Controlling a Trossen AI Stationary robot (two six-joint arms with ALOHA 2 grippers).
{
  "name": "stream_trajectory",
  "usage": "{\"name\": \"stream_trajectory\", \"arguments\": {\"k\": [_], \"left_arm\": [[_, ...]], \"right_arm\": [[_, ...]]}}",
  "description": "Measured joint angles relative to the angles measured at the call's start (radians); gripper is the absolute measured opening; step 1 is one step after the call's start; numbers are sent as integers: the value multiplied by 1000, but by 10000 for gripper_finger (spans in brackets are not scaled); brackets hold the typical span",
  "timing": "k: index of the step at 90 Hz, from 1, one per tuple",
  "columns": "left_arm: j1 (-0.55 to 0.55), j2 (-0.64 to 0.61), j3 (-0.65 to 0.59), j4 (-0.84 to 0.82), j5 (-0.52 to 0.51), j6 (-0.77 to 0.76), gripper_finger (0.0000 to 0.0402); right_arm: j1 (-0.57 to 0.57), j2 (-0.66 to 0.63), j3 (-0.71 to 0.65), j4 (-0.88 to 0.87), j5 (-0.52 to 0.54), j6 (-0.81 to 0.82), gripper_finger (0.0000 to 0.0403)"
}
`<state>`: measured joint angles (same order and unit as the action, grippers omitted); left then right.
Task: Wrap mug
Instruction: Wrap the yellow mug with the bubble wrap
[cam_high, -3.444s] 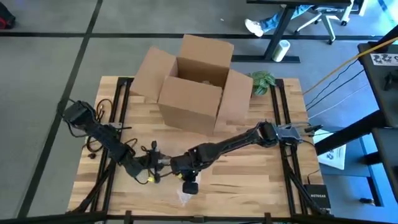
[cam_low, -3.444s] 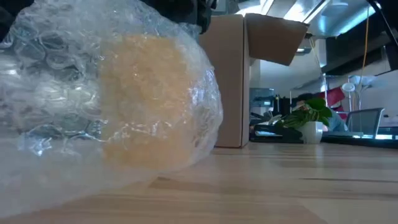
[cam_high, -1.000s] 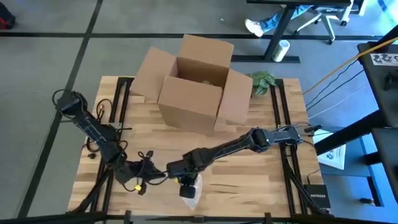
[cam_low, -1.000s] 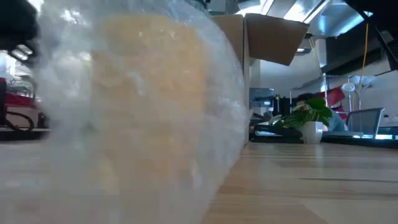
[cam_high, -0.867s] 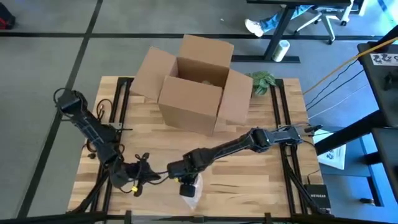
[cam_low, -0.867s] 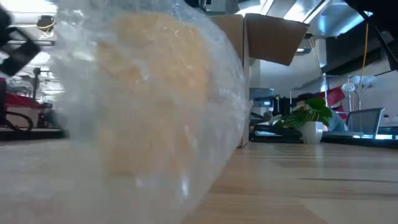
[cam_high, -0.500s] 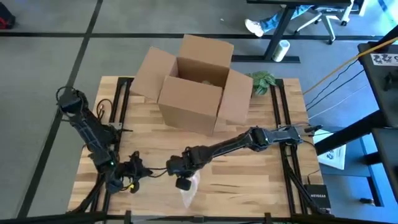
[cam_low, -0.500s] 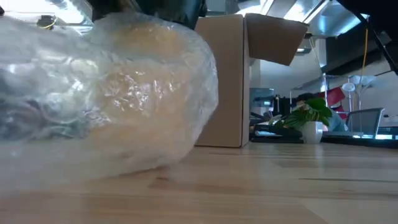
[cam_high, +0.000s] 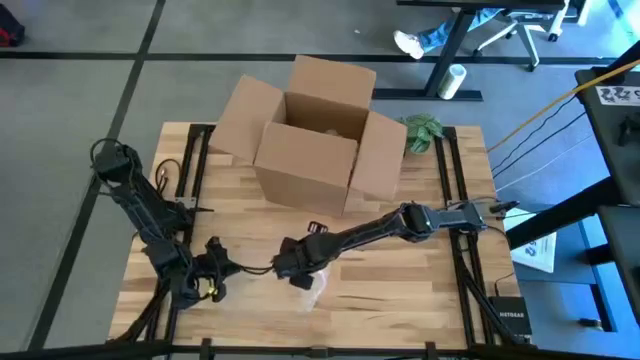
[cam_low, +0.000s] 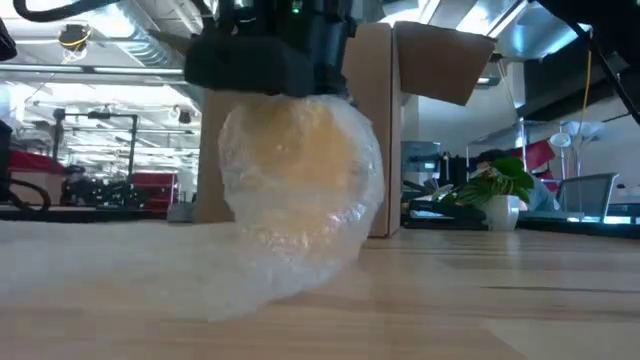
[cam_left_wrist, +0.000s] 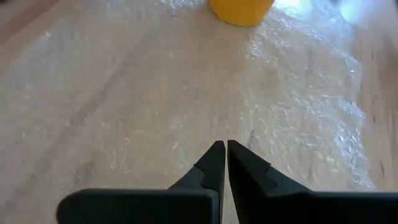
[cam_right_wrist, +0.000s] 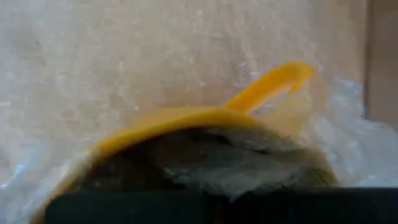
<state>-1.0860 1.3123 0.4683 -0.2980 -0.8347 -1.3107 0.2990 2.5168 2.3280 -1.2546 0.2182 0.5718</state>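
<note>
The yellow mug (cam_right_wrist: 186, 118) sits inside a bundle of clear bubble wrap (cam_low: 300, 190) at the middle of the table's near half. Wrap is tucked into its mouth and its handle (cam_right_wrist: 273, 81) sticks out. My right gripper (cam_high: 293, 268) sits on top of the bundle (cam_low: 275, 60), shut on it. My left gripper (cam_high: 212, 272) is to the left of the bundle, shut (cam_left_wrist: 224, 148) and holding nothing, above a spread part of the wrap (cam_left_wrist: 186, 93). My right gripper comes at the wrapped mug from above and holds it at its top (cam_low: 290, 100). The gripper's own body hides the fingers and the exact place of contact. The bundle hangs below the gripper, and the wrap's lower end (cam_low: 260, 290) reaches the table.
An open cardboard box (cam_high: 315, 130) stands at the table's far middle, its flaps spread. A small potted plant (cam_high: 422, 130) is to the right of it. Bare wood lies to the right of the bundle (cam_high: 400, 290).
My right gripper has carried the wrapped mug toward the table's far edge, away from the low camera, and the bundle has come more upright below it. My left gripper has drawn back a little toward the table's left edge, away from the bundle.
</note>
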Motion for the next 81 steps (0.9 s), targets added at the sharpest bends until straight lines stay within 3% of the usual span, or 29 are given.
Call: {"name": "stream_trajectory", "arguments": {"k": [29,57,81], "left_arm": [[-33,-40,0,2,217,44,0],[-54,-42,0,132,261,162,33],[-53,-42,0,136,273,116,90]], "right_arm": [[1,0,0,33,-52,-24,0],[1,-1,0,64,-71,-25,0],[1,-1,0,66,-79,-26,0]]}}
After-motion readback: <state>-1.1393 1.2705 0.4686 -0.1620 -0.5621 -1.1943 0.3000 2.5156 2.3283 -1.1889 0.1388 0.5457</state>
